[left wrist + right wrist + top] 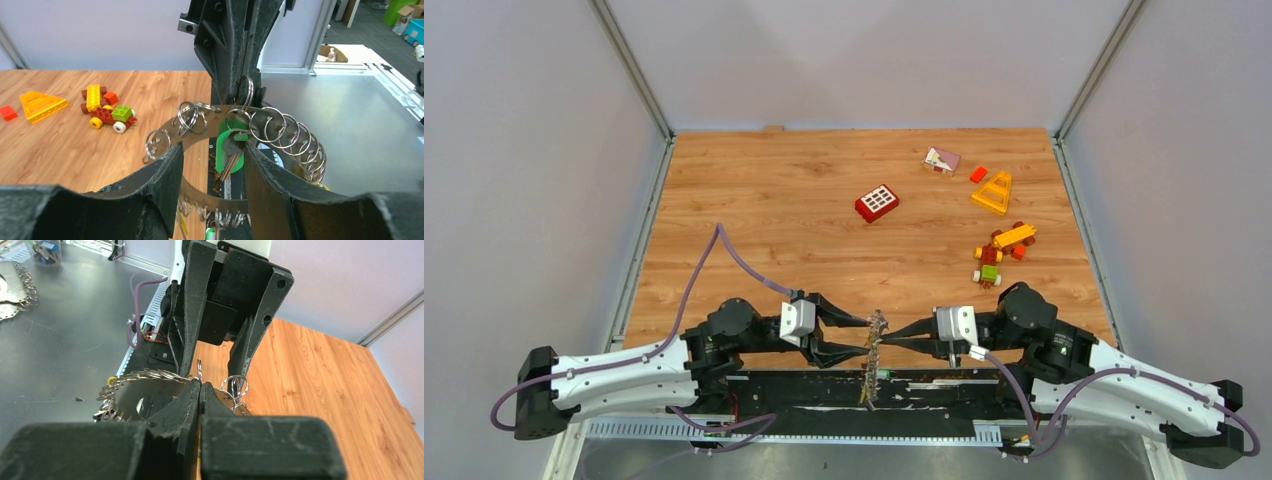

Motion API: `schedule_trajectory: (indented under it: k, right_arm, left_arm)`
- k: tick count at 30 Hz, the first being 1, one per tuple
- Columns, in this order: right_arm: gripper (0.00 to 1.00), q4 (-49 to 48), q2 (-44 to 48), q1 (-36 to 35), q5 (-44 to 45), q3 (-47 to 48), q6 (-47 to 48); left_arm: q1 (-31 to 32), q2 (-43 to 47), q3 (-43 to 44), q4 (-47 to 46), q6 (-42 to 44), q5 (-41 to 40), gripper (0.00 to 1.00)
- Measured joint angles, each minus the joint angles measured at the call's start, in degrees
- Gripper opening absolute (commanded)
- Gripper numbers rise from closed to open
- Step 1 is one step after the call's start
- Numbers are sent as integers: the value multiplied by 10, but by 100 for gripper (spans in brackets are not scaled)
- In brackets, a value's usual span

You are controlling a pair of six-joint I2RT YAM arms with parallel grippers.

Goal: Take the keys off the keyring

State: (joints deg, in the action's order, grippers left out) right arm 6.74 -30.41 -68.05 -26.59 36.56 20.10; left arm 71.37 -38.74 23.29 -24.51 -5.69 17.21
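My left fingers (162,185) sit closest in the left wrist view. They are partly open, so my left gripper (214,150) pinches nothing. I cannot tell whether they touch the band. The keyring (212,124), a flat grey band fringed with small split rings, stands upright in the air, and its lower arc crosses the gap between them. One key (231,152) with a green head hangs in that gap. My right gripper (236,97) reaches in level to the band's top edge.

In the right wrist view, its fingers are pressed together on that edge.

From the top camera, the keyring hangs edge-on between both grippers at the near edge of the table (754,200). Toy bricks (999,250) lie well apart from it.
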Motion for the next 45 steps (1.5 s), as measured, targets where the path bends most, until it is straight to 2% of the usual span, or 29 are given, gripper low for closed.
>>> schedule_trajectory:
  k: [19,30,40,45]
  right_arm:
    - [0,-1,-2,0,-10,0,13]
    - [0,-5,-2,0,-13,0,13]
    - [0,-6,3,0,-15,0,14]
    - [0,-6,9,0,-14,0,15]
  left_arm:
    - [0,-54,0,-45,-41,65,52]
    - [0,-65,0,-56,-50,74,39]
    - [0,-64,0,-62,-58,74,9]
    - [0,-55,0,-62,-60,71,6]
